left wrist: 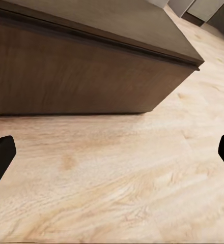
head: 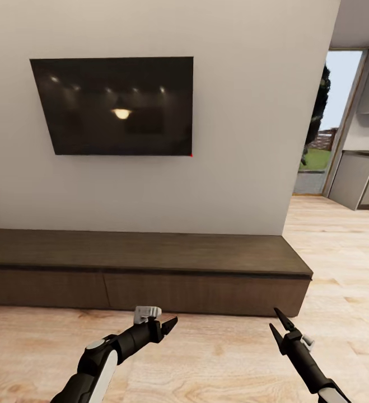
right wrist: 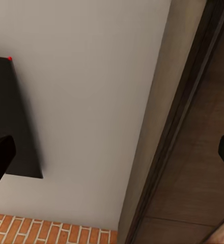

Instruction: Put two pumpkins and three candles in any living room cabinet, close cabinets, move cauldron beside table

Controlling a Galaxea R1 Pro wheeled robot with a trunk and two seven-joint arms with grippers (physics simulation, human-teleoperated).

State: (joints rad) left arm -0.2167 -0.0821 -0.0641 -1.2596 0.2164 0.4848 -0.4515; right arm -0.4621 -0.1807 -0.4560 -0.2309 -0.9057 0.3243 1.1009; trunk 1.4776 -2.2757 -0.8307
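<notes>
Facing cabinet (head: 145,263), drawers shut, just ahead of both empty, open grippers: left (head: 160,324), right (head: 279,327). No pumpkins or candles visible. Probably approach step; next: left reaches front, pulls drawer open.

The cabinet (head: 145,263) and TV (head: 114,106) are faced squarely from the head. The cabinet (left wrist: 86,66) is seen close and low from the left wrist. The TV (right wrist: 12,117) is shared with the right wrist.

The cabinet (head: 145,263) runs past the picture's edge (left end unseen).
</notes>
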